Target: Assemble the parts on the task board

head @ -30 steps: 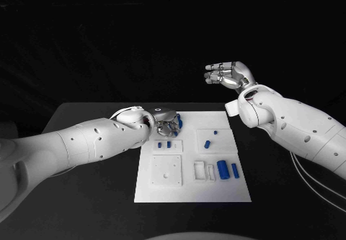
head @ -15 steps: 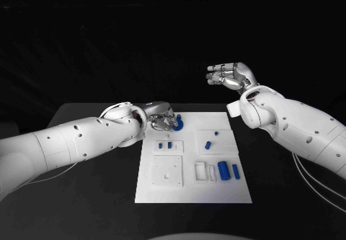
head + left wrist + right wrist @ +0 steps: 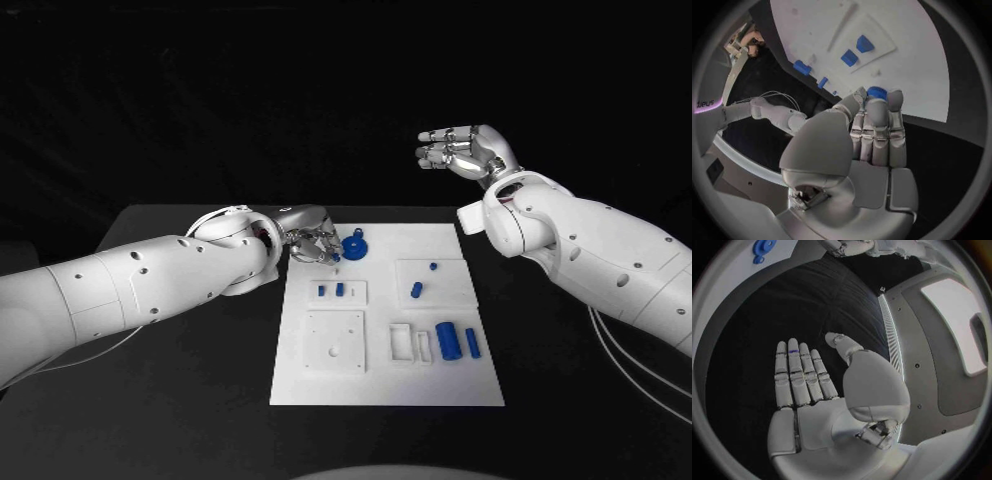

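Note:
The white task board (image 3: 387, 385) lies mid-table and also shows in the left wrist view (image 3: 917, 75). A blue round part with a ring end (image 3: 353, 246) lies near its far left corner. My left hand (image 3: 307, 241) hovers just left of that part, fingers curled closed around a small blue piece. The right wrist view shows the same part (image 3: 762, 250) apart from the left hand (image 3: 851, 246). My right hand (image 3: 462, 150) is raised beyond the table's far edge, palm flat and empty (image 3: 807, 390).
Two small blue pieces (image 3: 329, 290) sit in a little plate. A blue piece (image 3: 415, 289) and a smaller one (image 3: 430, 266) lie on the right panel. A thick blue cylinder (image 3: 446, 340) and a thin one (image 3: 472, 343) lie beside a white frame (image 3: 405, 341). A square holed plate (image 3: 333, 341) lies front left.
My left hand has drawn back to the left off the blue round part, which now lies uncovered on the board. The right hand has barely moved.

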`<move>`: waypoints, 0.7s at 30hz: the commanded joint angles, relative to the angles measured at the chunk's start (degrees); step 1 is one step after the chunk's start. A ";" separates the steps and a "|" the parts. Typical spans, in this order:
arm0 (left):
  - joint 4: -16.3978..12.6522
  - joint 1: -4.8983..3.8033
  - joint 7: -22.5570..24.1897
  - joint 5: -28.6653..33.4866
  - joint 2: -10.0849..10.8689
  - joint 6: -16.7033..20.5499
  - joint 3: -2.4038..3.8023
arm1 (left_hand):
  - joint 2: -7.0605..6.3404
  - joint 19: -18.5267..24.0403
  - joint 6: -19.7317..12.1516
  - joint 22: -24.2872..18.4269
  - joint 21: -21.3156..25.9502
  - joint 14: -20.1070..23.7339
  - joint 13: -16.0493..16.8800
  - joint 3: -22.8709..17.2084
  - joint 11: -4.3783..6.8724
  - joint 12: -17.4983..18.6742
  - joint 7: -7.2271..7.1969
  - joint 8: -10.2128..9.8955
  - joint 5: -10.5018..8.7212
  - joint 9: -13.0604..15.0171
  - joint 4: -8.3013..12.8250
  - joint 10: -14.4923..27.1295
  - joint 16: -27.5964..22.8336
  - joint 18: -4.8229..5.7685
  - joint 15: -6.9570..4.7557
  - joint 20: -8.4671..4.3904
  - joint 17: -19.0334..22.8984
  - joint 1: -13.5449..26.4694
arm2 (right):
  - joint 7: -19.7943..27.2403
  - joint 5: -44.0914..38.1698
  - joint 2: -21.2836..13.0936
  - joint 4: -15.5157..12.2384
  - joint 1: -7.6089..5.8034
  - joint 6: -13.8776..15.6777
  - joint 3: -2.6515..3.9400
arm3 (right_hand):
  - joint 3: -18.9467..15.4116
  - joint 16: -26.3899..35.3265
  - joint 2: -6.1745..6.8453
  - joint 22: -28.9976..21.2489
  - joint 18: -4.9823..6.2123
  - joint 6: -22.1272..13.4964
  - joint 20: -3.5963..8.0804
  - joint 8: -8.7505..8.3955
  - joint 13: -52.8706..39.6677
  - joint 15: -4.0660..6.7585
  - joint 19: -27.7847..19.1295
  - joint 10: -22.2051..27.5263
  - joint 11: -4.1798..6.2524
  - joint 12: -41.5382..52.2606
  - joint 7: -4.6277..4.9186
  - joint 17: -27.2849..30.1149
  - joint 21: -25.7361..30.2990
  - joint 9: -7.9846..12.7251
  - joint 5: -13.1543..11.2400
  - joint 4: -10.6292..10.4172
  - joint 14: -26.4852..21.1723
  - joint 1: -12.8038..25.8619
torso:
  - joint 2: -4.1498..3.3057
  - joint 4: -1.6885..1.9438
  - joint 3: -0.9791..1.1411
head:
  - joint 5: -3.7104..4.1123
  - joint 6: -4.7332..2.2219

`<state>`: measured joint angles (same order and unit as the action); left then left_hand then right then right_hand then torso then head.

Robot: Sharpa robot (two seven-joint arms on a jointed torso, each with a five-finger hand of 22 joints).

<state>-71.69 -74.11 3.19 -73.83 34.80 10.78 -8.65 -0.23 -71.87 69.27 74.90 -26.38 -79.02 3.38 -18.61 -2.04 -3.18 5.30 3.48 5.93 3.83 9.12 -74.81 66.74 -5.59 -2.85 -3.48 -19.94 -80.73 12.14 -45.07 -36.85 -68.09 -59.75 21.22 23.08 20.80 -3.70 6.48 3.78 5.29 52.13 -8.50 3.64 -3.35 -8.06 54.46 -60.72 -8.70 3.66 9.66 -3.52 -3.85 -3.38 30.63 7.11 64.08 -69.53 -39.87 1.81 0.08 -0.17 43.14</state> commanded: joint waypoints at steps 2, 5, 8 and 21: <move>0.47 0.33 -0.04 -1.33 -0.45 -0.80 -0.35 | 0.03 0.07 0.16 1.14 -0.28 -0.41 0.04 0.55 0.05 -0.19 -0.01 0.14 -0.17 0.03 -0.10 -0.17 -0.20 -0.57 0.02 -0.33 -0.16 -0.13 | 0.62 -0.18 0.10 -0.03 0.02 -0.86 0.01 | 0.29 0.23 -0.35 -0.07 -0.07 -0.45 -0.08 -0.36 0.06 0.06 -0.46 0.48 -0.09 -0.30 0.06 0.09 -0.01 0.09 0.34 0.06 -0.53 0.28 | -0.04 -0.08 0.03 | -0.11 0.08; 1.06 0.57 0.03 -1.98 -0.73 -0.84 -0.64 | 0.03 0.07 0.16 1.14 -0.28 -0.41 0.04 0.55 0.05 -0.19 -0.01 0.14 -0.17 0.03 -0.10 -0.17 -0.20 -0.57 0.02 -0.33 -0.16 -0.13 | 0.62 -0.18 0.11 -0.02 0.03 -0.87 0.01 | 0.29 0.23 -0.35 -0.07 -0.07 -0.45 -0.08 -0.36 0.06 0.06 -0.46 0.48 -0.09 -0.30 0.06 0.09 -0.01 0.09 0.34 0.06 -0.53 0.28 | -0.03 -0.12 0.05 | -0.14 0.11; 1.66 0.77 0.07 -2.40 -0.95 -0.98 -1.00 | 0.02 0.09 0.11 1.15 -0.30 -0.40 0.04 0.54 0.02 -0.19 0.01 0.14 -0.13 0.03 -0.08 -0.14 -0.20 -0.61 0.06 -0.29 -0.19 -0.25 | 0.61 -0.18 0.11 -0.01 0.03 -0.88 0.01 | 0.29 0.23 -0.35 -0.07 -0.07 -0.45 -0.08 -0.36 0.06 0.06 -0.46 0.48 -0.09 -0.30 0.06 0.09 -0.01 0.09 0.34 0.06 -0.53 0.28 | -0.02 -0.14 0.08 | -0.10 0.15; 2.36 1.05 -0.20 -3.31 -1.28 -2.09 -1.77 | 0.02 0.18 0.15 1.16 -0.35 -0.33 0.05 0.57 0.02 -0.20 0.01 0.15 -0.16 0.04 -0.13 -0.21 -0.19 -0.66 0.07 -0.24 -0.25 -0.30 | 0.62 -0.18 0.18 0.00 0.03 -0.90 0.01 | 0.29 0.23 -0.35 -0.07 -0.07 -0.45 -0.08 -0.36 0.06 0.06 -0.46 0.48 -0.09 -0.30 0.06 0.09 -0.01 0.09 0.34 0.06 -0.53 0.28 | -0.01 -0.08 0.05 | -0.10 0.26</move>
<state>-69.31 -73.11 3.06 -76.24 33.71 9.72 -10.39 -0.31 -71.87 69.26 74.94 -26.38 -79.02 3.34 -18.37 -2.04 -3.13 5.30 3.25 5.92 3.86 8.89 -74.79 66.74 -5.31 -2.84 -3.48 -20.12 -80.81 12.14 -45.07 -36.72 -68.04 -59.74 21.14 23.08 20.80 -3.70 6.48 3.78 5.29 52.13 -8.50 3.64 -3.35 -8.06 54.45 -60.72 -8.70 3.66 9.66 -3.52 -3.85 -3.38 30.63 7.11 64.08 -69.53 -39.90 1.70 0.16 -0.27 43.39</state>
